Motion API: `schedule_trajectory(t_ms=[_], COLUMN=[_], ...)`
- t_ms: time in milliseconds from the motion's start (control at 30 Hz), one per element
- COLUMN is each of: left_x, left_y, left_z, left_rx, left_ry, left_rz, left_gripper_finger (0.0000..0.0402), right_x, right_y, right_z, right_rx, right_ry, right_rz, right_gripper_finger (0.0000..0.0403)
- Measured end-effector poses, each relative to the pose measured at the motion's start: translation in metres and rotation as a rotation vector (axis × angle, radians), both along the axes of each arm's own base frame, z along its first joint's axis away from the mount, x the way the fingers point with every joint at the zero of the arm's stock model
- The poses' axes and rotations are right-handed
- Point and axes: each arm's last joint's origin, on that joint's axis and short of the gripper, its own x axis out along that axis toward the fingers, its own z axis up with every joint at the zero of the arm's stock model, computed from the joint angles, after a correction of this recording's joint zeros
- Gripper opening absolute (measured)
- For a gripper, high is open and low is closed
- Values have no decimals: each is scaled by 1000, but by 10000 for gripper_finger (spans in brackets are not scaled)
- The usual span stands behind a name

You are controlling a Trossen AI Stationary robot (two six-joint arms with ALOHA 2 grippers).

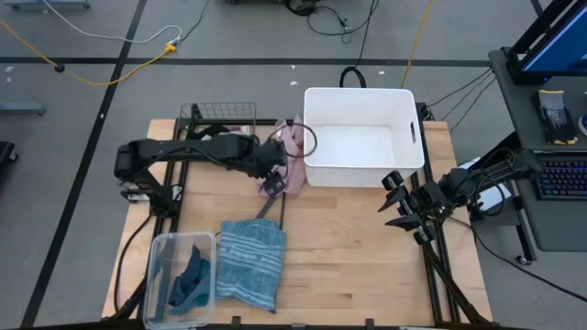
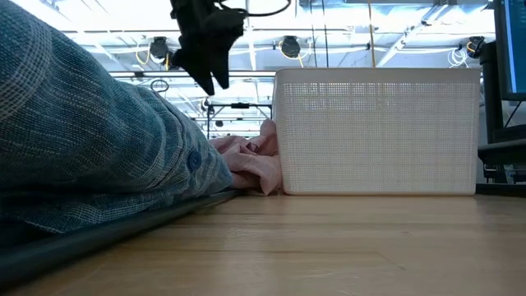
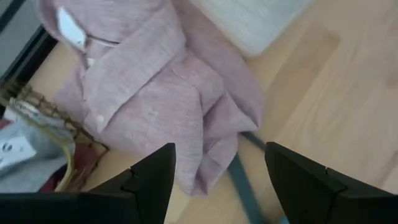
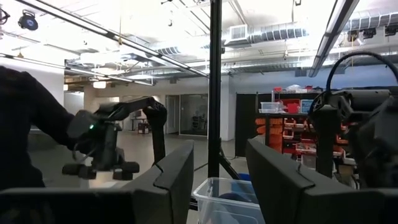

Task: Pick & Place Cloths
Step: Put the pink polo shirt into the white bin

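We see a pink collared shirt [image 1: 292, 156] crumpled against the nine o'clock wall of the white bin [image 1: 362, 136], a white label showing inside its collar. At about seven o'clock from it, a blue-striped cloth [image 1: 249, 264] lies spread flat. Darker blue cloths [image 1: 188, 280] sit bunched in the clear tub [image 1: 156, 257] touching its nine o'clock side.

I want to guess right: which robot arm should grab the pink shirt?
Probably the left. Its open gripper hovers right over the pink shirt, while the right gripper waits by the table's right edge.
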Motion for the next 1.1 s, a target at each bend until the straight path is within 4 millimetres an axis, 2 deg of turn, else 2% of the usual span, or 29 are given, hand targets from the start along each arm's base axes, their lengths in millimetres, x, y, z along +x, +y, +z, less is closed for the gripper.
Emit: schedule_trajectory(t_ms=[200, 433, 600, 733, 867, 1100], left_x=[10, 22, 22, 20, 19, 16], left_y=[-20, -30, -26, -23, -19, -7], left_z=[-21, -37, -39, -54, -76, -86], left_rx=[91, 252, 258, 242, 227, 224], left_ry=[141, 198, 176, 165, 150, 112], left_rz=[-129, -130, -115, -127, -118, -70], left_gripper_finger=[253, 253, 253, 253, 253, 253], right_x=[0, 0, 0, 0, -1, -1], right_y=[0, 0, 0, 0, 0, 0], right_z=[0, 0, 1, 1, 1, 2], right_rx=[5, 5, 9, 9, 11, 12], right_ry=[2, 3, -5, -8, -12, -15], right_rz=[3, 2, 3, 3, 3, 3], right_gripper_finger=[139, 139, 139, 139, 139, 139])
